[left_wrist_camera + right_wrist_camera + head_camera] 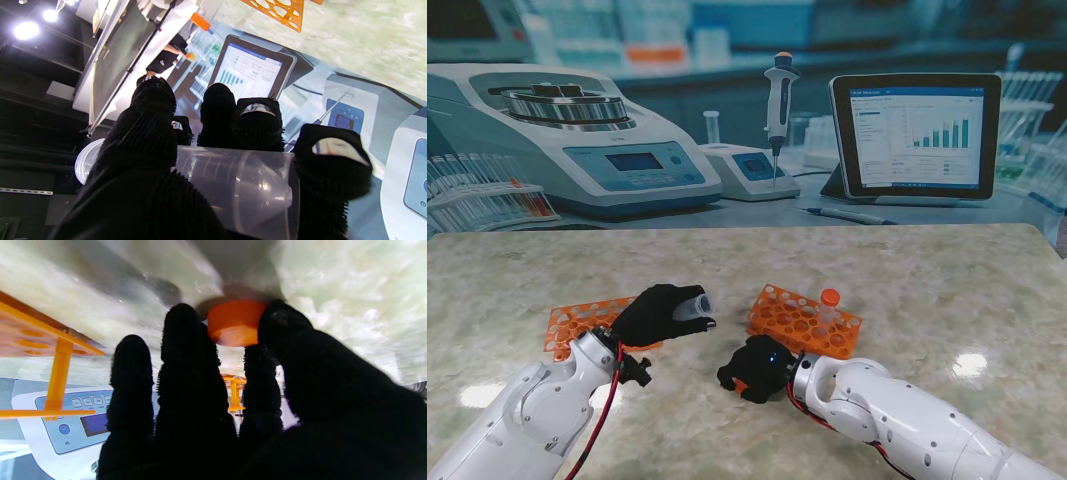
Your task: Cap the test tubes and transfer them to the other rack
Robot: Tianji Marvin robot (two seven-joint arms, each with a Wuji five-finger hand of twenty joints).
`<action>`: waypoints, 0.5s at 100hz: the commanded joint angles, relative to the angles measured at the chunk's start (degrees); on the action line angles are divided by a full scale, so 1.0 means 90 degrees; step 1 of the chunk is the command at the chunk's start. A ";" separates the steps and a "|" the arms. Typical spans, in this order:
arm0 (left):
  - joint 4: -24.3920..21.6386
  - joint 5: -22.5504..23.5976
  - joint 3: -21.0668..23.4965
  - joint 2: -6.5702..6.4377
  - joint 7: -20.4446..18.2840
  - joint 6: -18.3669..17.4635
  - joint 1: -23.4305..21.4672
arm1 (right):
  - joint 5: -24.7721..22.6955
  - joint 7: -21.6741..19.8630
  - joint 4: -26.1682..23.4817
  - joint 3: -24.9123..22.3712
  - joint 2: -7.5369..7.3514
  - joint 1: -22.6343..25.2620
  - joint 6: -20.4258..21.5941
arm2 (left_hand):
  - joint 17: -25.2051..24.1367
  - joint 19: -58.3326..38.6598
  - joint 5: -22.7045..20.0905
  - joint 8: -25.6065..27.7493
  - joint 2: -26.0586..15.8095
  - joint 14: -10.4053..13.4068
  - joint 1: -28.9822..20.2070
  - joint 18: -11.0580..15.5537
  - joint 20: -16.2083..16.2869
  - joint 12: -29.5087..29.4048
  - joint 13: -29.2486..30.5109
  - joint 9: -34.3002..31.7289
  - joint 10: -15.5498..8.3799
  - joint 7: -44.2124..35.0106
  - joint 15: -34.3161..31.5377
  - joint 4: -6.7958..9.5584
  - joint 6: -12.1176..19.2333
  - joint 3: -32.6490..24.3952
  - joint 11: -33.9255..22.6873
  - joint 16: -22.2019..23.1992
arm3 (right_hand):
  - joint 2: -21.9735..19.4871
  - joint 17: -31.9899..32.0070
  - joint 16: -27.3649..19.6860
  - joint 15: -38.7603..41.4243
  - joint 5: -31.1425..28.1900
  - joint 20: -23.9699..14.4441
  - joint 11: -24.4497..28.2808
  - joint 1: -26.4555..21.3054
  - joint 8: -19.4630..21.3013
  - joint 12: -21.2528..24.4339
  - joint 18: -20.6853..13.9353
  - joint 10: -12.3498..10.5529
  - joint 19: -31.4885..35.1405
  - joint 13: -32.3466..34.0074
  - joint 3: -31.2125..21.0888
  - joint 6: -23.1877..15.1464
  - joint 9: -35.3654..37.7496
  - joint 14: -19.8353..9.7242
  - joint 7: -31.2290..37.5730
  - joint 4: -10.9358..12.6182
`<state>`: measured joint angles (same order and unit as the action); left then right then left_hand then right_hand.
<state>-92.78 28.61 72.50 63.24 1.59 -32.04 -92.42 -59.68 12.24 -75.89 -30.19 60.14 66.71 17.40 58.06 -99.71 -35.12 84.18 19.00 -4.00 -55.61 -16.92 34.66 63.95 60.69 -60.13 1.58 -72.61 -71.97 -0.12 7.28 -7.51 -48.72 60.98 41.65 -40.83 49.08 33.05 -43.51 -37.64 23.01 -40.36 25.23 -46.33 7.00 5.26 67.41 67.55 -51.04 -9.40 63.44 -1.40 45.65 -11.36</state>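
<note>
Left hand: the black-gloved left hand (659,313) is raised off the pale marbled counter (947,290) and wrapped around a clear plastic test tube (693,303), which lies sideways across the palm.
Tube in left wrist view: the clear plastic test tube (233,186) crosses the left hand (173,186) with its fingers (257,126) curled over it; the thumb covers its middle and the picture edge cuts off part of it. No cap shows on the open rim poking past the thumb.
Right hand: the black-gloved right hand (755,368) is low on the counter, nearer to me than the right rack, palm down.
Cap: the round orange cap (235,321) is pinched between the right hand's (253,413) fingertips (181,326), against the counter (350,290). In the stand's view only an orange speck shows under the glove.
Left rack: the flat orange plastic rack with round holes (577,322) lies partly hidden behind the left hand and wrist.
Right rack: the second orange holed rack (802,320) stands just beyond the right hand, holding 1 upright clear tube with an orange cap (829,305).
Blur: both wrist views are smeared at the edges; the rack holes there are hard to count.
</note>
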 commanded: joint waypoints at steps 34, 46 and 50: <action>-0.0037 -0.0021 -0.0032 -0.0014 -0.0049 0.0021 0.0000 | -0.0004 -0.0009 0.0198 0.0100 0.0005 0.0085 0.0093 | 0.0111 -0.0560 -0.0093 0.0285 -0.0266 0.0104 -0.0045 0.0184 -0.0143 -0.0060 0.0074 -0.0027 -0.0199 -0.0461 0.0056 -0.0072 0.0345 -0.0057 0.0032 -0.0079 | -0.0198 -0.0187 -0.0105 0.0278 -0.0682 0.0148 0.0139 -0.1145 0.0209 0.0210 -0.0170 -0.0757 0.0038 0.0314 -0.1011 -0.0231 0.0722 -0.0161 -0.0393 0.0122; -0.0038 -0.0018 -0.0030 -0.0013 -0.0046 0.0019 -0.0001 | 0.0039 -0.0030 0.0220 0.0126 0.0013 0.0064 0.0125 | 0.0111 -0.0560 -0.0087 0.0284 -0.0266 0.0104 -0.0046 0.0184 -0.0143 -0.0061 0.0074 -0.0029 -0.0197 -0.0458 0.0056 -0.0072 0.0348 -0.0059 0.0032 -0.0079 | -0.0268 -0.0201 -0.0113 0.0281 -0.0759 0.0153 0.0149 -0.1197 0.0232 0.0219 -0.0159 -0.0767 0.0044 0.0340 -0.1075 -0.0227 0.0751 -0.0157 -0.0447 0.0152; -0.0037 -0.0015 -0.0028 -0.0013 -0.0042 0.0020 -0.0003 | 0.0048 -0.0042 0.0223 0.0133 0.0013 0.0057 0.0135 | 0.0111 -0.0560 -0.0087 0.0283 -0.0263 0.0104 -0.0040 0.0184 -0.0143 -0.0061 0.0074 -0.0028 -0.0198 -0.0457 0.0056 -0.0073 0.0344 -0.0056 0.0033 -0.0079 | -0.0281 -0.0207 -0.0114 0.0284 -0.0782 0.0153 0.0156 -0.1209 0.0242 0.0219 -0.0158 -0.0765 0.0048 0.0350 -0.1096 -0.0227 0.0765 -0.0166 -0.0463 0.0160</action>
<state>-92.79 28.52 72.27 63.22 1.44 -32.02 -92.35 -59.16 13.01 -75.27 -29.85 60.35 66.40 18.33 58.06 -99.71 -35.11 84.18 19.00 -4.00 -55.61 -16.92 34.66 63.95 60.69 -60.13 1.57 -72.61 -71.96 -0.12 7.29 -7.51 -48.72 60.98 42.26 -42.17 48.36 34.22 -46.73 -36.82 21.84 -41.97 27.74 -44.98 6.44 6.89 67.37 68.86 -51.76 -9.85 64.89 -0.76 43.09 -12.30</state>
